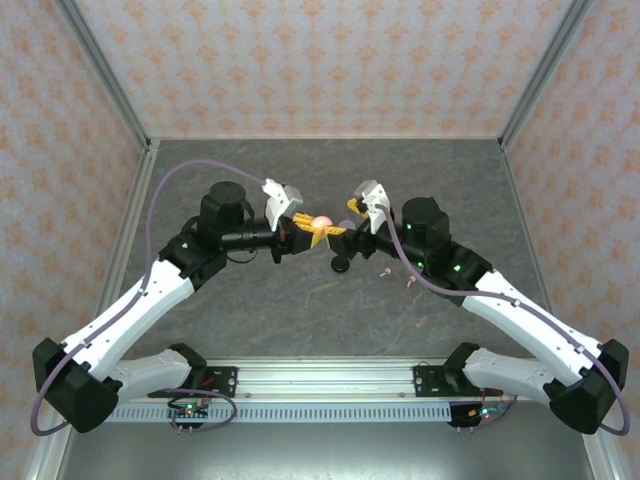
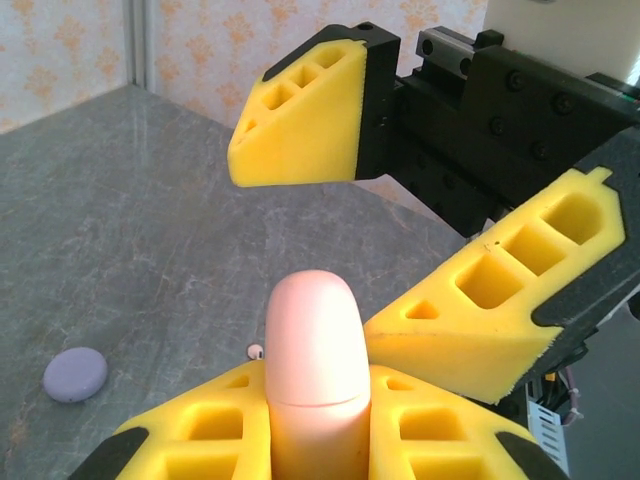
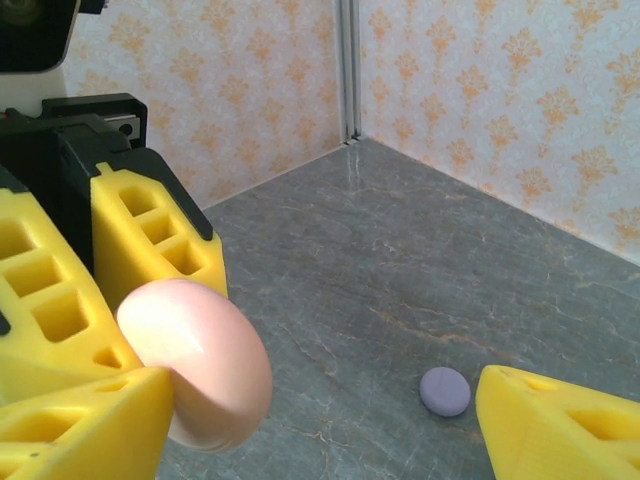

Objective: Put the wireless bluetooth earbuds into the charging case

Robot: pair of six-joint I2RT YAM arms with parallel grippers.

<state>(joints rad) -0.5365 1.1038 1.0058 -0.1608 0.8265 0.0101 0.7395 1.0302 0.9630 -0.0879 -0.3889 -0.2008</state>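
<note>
Two arms meeting above the middle of the table [image 1: 250,310], seen from overhead and from both wrists. The left gripper [image 1: 312,229] is clamped on a pale pink, rounded charging case [image 2: 315,350], its yellow fingers [image 2: 215,425] pressed against either side so that the domed end stands free above them. A fine seam runs across the case near the fingers; the lid sits closed and the inside cannot be seen. The right gripper [image 3: 325,400] faces it with jaws spread wide and nothing between them, one finger [image 3: 85,430] just beside the case; contact cannot be judged. Two pale pink earbuds [image 1: 385,272] lie loose on the table to the right of the grippers, outside any case and slightly apart from each other. A black puck [image 1: 341,266] rests on the table just below the grippers, and a lilac puck [image 3: 445,390] lies closed farther back.
</note>
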